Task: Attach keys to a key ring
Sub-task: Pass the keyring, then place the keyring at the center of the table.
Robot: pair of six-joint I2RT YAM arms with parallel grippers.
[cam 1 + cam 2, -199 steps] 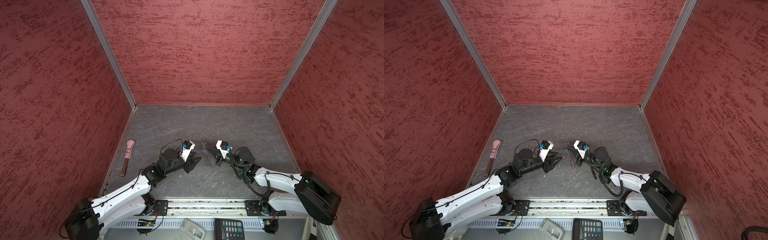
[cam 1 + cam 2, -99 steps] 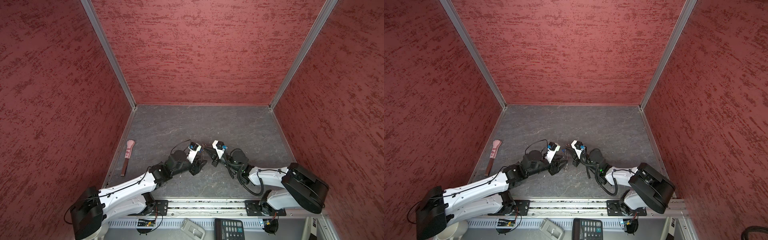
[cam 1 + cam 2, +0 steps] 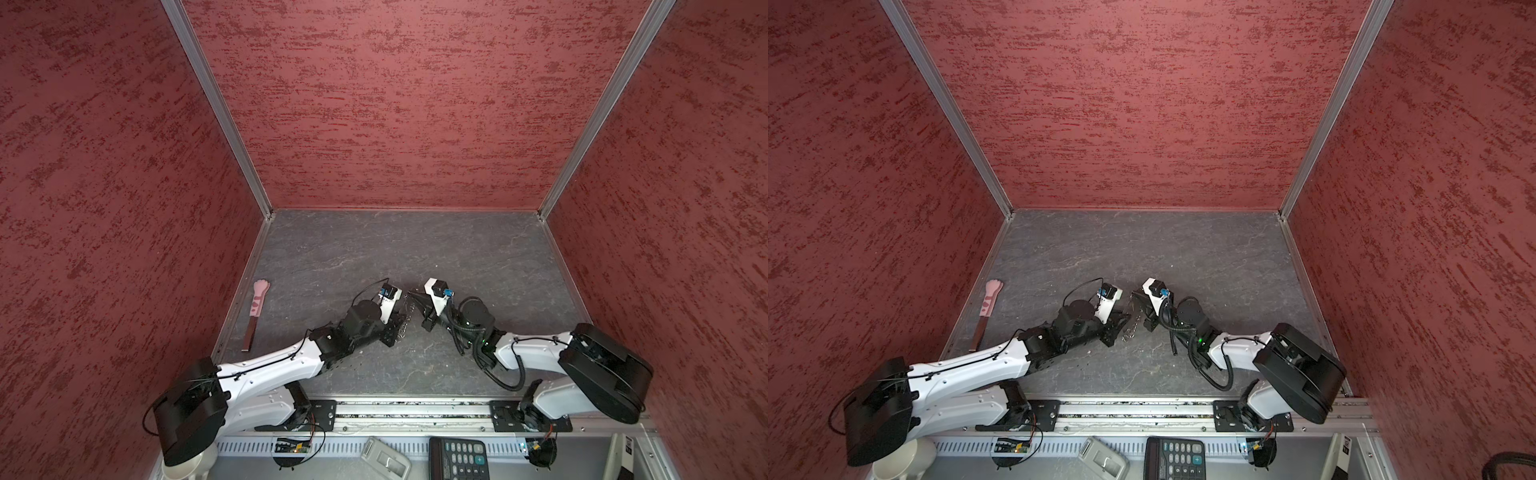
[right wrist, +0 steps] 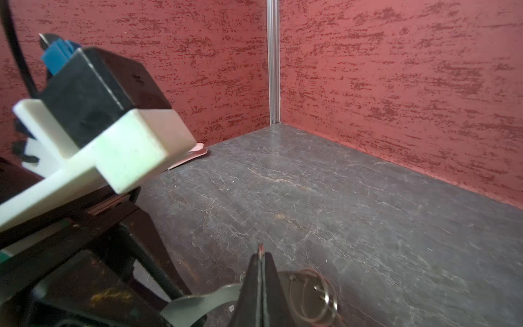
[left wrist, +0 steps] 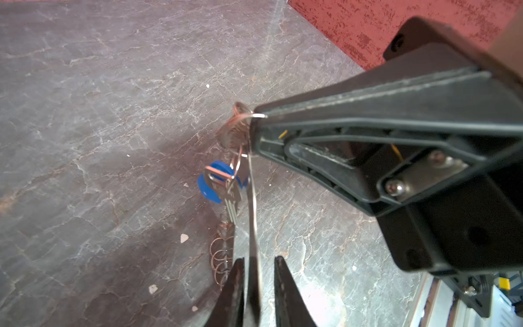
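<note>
In the left wrist view the key ring (image 5: pixel 252 215) hangs as a thin grey band from the tip of my right gripper (image 5: pixel 255 128), which is shut on its upper end. A blue key tag (image 5: pixel 208 186) with a silver key (image 5: pixel 230 199) dangles beside the band. A row of small links (image 5: pixel 219 254) trails lower down. My left gripper (image 5: pixel 257 271) straddles the band; its jaws are narrow but a gap shows on one side. In both top views the grippers (image 3: pixel 399 324) (image 3: pixel 415 297) meet mid-floor, with the links (image 3: pixel 1130 328) between them.
A pink paw-tipped stick (image 3: pixel 257 307) (image 3: pixel 988 303) lies along the left wall. A calculator (image 3: pixel 457 457) and a grey device (image 3: pixel 384 459) sit in front of the rail. Red walls enclose the grey stone floor (image 3: pixel 415 249) on three sides.
My left arm has moved down at the hanging ring, and its jaws have narrowed around the band. My right gripper has shifted slightly left, still shut.
</note>
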